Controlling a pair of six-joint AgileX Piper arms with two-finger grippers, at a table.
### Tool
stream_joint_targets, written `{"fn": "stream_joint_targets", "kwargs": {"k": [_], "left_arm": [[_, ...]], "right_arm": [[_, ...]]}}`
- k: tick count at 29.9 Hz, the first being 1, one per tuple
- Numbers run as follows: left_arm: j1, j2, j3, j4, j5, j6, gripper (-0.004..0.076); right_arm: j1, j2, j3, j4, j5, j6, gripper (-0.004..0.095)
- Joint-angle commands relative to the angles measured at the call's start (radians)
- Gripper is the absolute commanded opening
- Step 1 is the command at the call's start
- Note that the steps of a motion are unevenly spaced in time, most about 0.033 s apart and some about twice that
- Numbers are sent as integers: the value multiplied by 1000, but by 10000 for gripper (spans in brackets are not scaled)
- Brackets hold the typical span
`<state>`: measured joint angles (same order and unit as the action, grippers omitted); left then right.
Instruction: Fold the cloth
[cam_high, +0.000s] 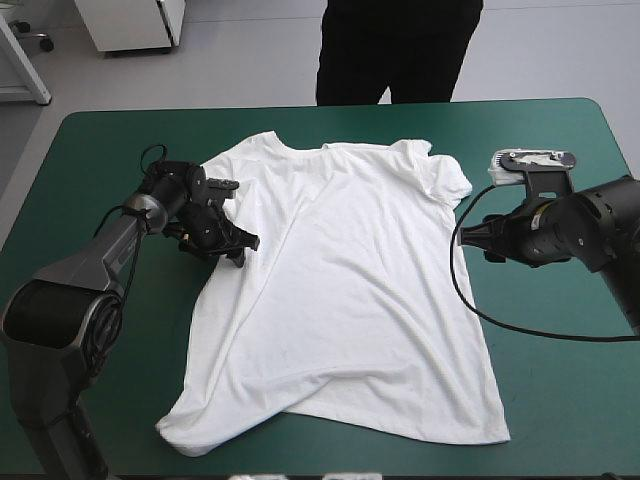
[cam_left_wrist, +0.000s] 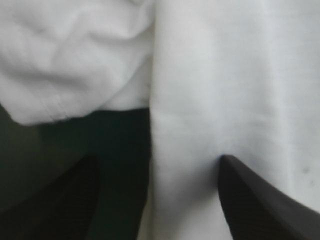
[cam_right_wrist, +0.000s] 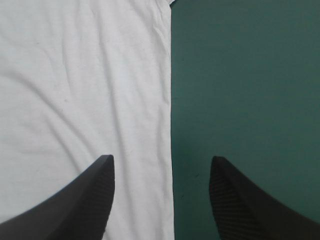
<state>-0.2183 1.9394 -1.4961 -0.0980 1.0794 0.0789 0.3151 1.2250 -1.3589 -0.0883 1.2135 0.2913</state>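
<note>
One T-shirt (cam_high: 340, 290), two claws (cam_left_wrist: 159, 159) (cam_right_wrist: 161, 159)

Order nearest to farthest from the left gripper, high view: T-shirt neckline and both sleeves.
From the left gripper, on the T-shirt:
1. Sleeve on its own side, just beyond it.
2. Neckline, at the far middle.
3. Other sleeve, beside the right gripper.

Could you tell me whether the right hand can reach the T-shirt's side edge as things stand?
Probably yes: the right hand is open, the T-shirt's edge lies flat on the teal-green cover in line with its gap, nothing blocking.
</note>
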Motion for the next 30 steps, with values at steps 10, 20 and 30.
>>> {"fn": "stream_joint_targets", "kwargs": {"k": [10, 20, 30], "left_arm": [[0, -8, -20, -87, 16, 55, -3], [0, -8, -20, -97, 27, 80, -9], [0, -8, -20, -97, 39, 80, -9]], "right_arm": [[-9, 2, -35, 6, -36, -27, 540], [-8, 140, -107, 2, -16, -80, 541], [-56, 400, -315, 39, 35, -86, 541]]}}
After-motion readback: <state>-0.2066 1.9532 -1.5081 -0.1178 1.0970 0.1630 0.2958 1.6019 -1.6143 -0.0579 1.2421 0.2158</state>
